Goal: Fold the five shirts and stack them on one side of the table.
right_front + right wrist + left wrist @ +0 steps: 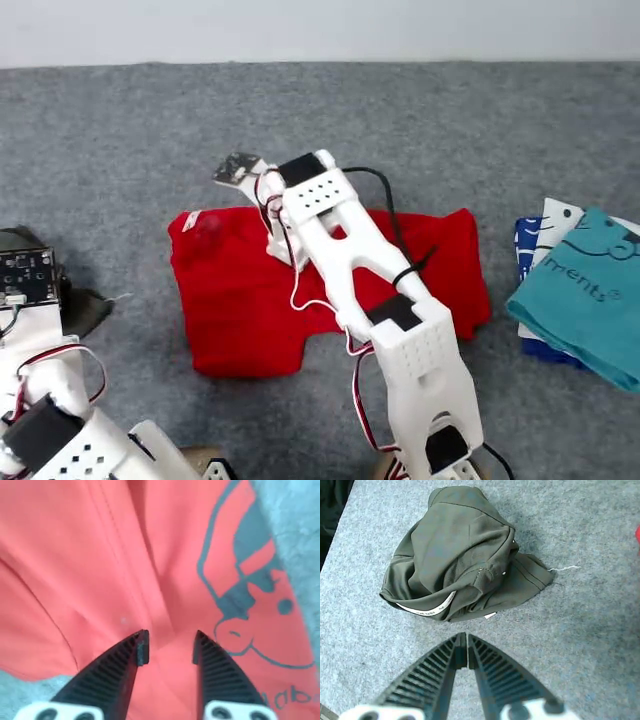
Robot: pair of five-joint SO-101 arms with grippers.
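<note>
A red shirt (240, 300) lies spread on the grey table in the middle of the high view. My right gripper (170, 647) hangs just above its cloth (100, 570), open, with a dark printed figure (250, 565) beside it. In the high view that white arm (370, 290) stretches over the shirt. A crumpled dark olive shirt (460, 555) lies at the table's left side, a short way ahead of my left gripper (467, 652), which is shut on nothing. At the right edge, a folded teal shirt (590, 290) tops a stack with a blue one (530, 250) under it.
Grey carpet-like table surface (120, 150) runs bare along the far side. The left arm's base and circuit board (28, 275) sit at the near left corner. A white wall borders the back edge.
</note>
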